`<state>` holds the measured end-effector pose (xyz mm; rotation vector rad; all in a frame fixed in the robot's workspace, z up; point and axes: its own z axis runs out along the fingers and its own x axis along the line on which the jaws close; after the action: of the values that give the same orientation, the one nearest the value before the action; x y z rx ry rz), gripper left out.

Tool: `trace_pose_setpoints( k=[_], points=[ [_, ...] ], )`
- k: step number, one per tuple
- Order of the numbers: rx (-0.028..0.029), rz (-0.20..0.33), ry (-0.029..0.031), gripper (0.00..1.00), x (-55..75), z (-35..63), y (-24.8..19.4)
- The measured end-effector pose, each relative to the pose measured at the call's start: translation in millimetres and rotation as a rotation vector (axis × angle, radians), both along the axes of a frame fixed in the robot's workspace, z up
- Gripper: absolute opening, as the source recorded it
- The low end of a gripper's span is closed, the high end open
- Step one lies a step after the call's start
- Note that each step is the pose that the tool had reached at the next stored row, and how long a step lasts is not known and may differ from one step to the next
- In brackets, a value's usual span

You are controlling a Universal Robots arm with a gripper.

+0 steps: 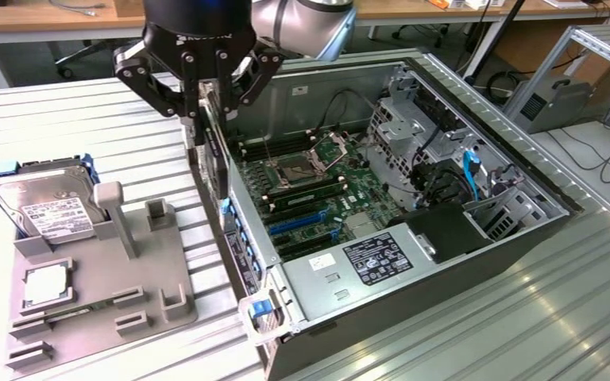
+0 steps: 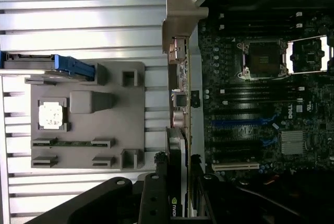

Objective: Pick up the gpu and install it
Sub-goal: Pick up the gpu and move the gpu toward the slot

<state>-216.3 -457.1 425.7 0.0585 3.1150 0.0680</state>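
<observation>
Closest to the wrist camera, the end effector (image 2: 177, 185) has its 2 fingers (image 2: 155, 192) closed narrowly on the gpu (image 2: 179, 98), which hangs upright and edge-on over the wall of the computer case (image 1: 305, 91) that faces the grey fixture (image 1: 104, 294), well in from the edges of the surface (image 1: 72, 119) and short of the blue slots (image 1: 299, 226) on the motherboard (image 1: 353, 202). My worry is the silver bracket (image 2: 180, 31) catching that wall, or the thin card pivoting in so narrow a grip, so its connector meets a slot askew and scrapes the board.

Exterior view looks down at an angle, wrist view straight down closer; both share motherboard (image 1: 326, 184) (image 2: 250, 98) and grey fixture (image 1: 93, 271) (image 2: 130, 110).
</observation>
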Motion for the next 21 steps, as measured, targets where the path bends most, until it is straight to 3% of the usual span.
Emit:
trace_pose_setpoints(
  k=[21],
  points=[
    [0.0005, 0.000, 0.0000, 0.27, 67.8, 0.1, 0.9]
  ],
)
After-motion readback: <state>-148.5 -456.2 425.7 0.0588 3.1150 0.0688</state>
